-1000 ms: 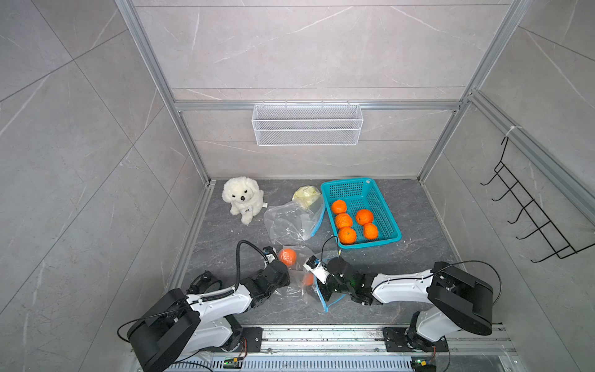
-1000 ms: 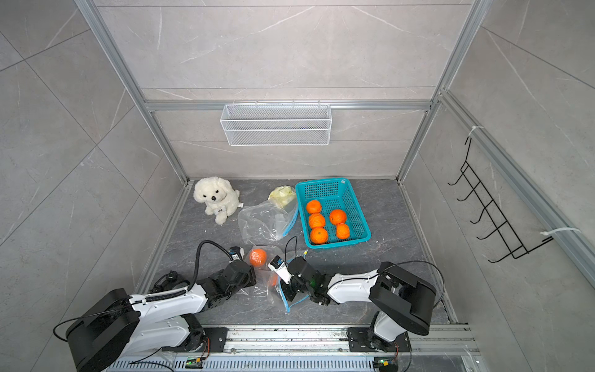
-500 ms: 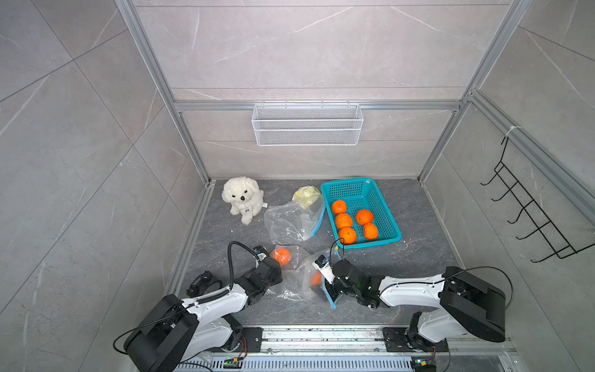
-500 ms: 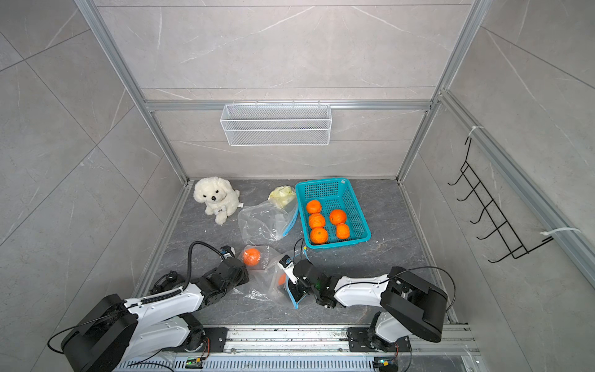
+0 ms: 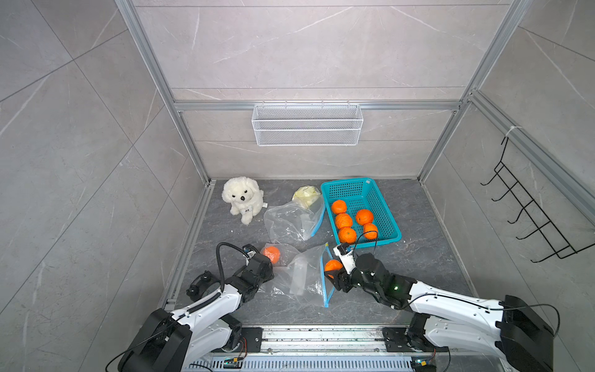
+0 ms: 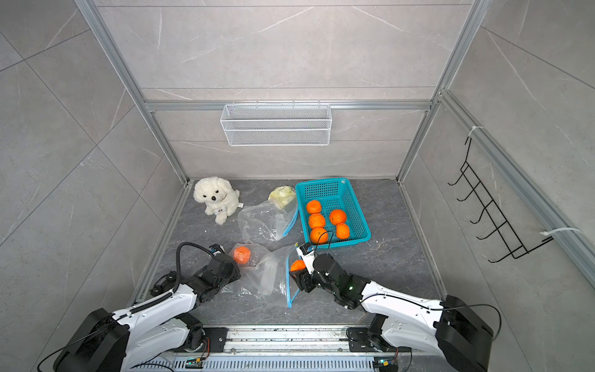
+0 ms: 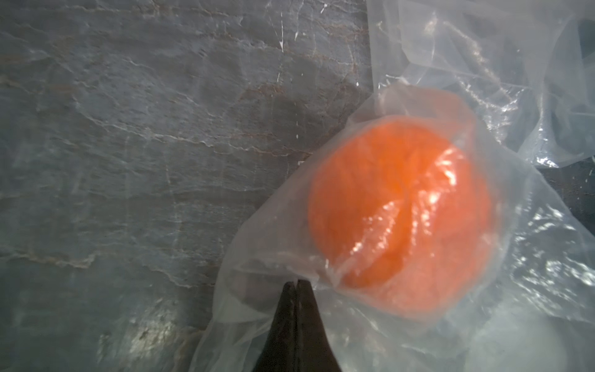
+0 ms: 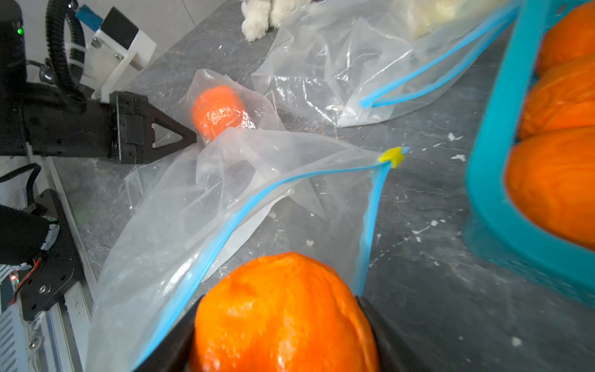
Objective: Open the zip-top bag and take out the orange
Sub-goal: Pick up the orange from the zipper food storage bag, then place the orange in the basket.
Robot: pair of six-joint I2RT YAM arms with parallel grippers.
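Take-out step: orange (image 8: 283, 309) is gripped in the right gripper (image 5: 332, 273) jaws at the open mouth of the bag (image 5: 306, 273). Left gripper (image 7: 296, 285) is pinched closed on bag film. Next, the orange needs lifting clear of the zip, likely toward the basket (image 5: 394, 239).

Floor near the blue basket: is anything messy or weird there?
Yes. Small white flecks lie scattered on the dark floor beside the teal basket, like crumbs or torn bits. What they are cannot be told.
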